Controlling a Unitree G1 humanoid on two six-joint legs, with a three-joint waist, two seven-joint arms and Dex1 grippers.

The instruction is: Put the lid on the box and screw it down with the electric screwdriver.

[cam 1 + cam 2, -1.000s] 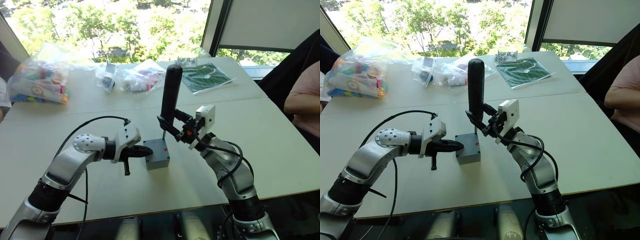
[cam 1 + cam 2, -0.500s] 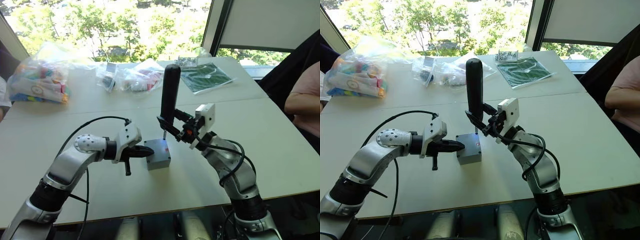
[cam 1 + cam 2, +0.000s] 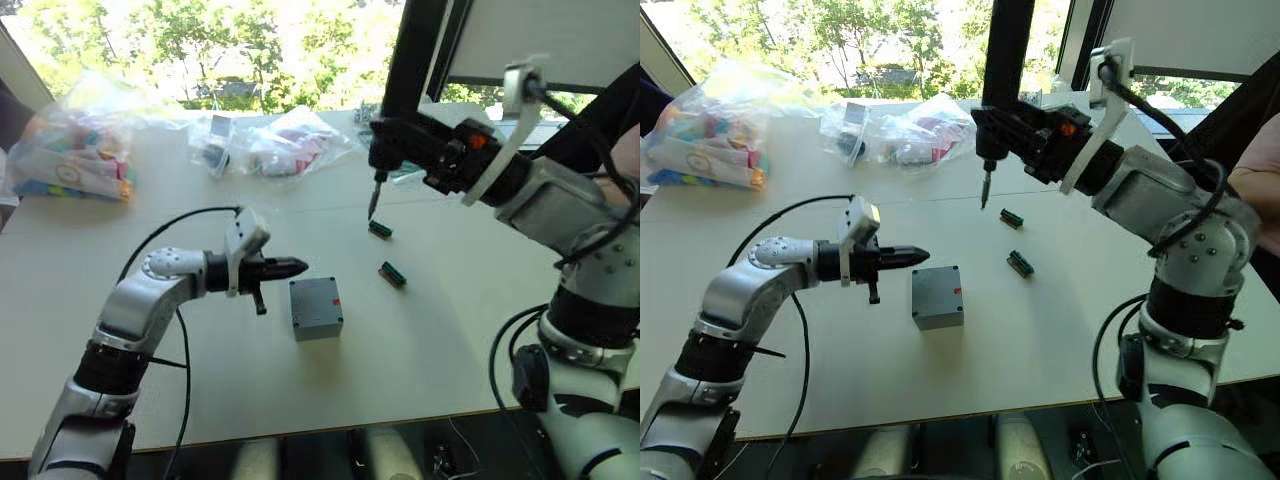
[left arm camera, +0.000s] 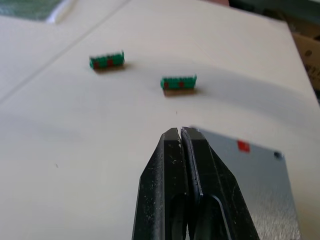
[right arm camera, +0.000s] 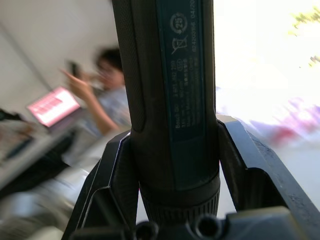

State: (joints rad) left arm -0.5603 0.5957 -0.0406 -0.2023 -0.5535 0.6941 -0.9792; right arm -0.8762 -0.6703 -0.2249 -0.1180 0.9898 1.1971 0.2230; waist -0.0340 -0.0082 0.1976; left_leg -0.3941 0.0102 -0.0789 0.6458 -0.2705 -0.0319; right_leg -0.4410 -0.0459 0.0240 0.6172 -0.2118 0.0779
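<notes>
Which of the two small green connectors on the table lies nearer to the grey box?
The green connector nearer the robot; the other connector lies farther back, below the electric screwdriver bit, farther from the box.

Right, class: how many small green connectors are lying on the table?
2. One green connector lies just below the electric screwdriver tip; the other green connector lies nearer the robot, to the right of the box. More may be hidden in the bags.

Grey box (image 3: 937,296) with a small red mark; black, blue-tinged electric screwdriver (image 3: 1002,60); two green connectors (image 4: 106,60) with red dots; white bench (image 3: 1060,330).
</notes>
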